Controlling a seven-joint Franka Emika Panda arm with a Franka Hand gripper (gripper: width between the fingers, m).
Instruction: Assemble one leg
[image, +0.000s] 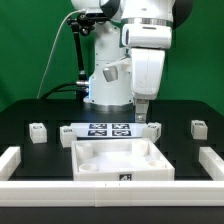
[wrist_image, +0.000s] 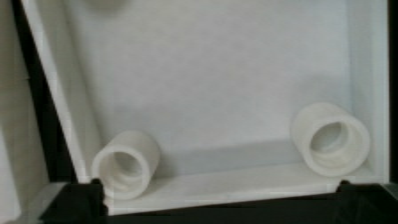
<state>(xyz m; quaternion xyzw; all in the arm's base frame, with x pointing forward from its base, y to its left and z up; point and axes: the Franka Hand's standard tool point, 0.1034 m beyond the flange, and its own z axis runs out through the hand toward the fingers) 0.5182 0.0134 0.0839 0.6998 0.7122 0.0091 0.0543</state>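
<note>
Small white legs with tags stand on the black table: one at the exterior view's left, one at its right, and one just beyond the panel's far right corner. The large white square panel with raised rim lies in the middle. My gripper hangs above the panel's far right corner, next to that near leg. In the wrist view the gripper is open and empty, its dark fingertips wide apart over the panel's rim. Two round sockets show inside the panel. No leg shows in the wrist view.
The marker board lies just behind the panel. White border rails stand at the exterior view's left, right and along the front. The robot base stands behind the marker board.
</note>
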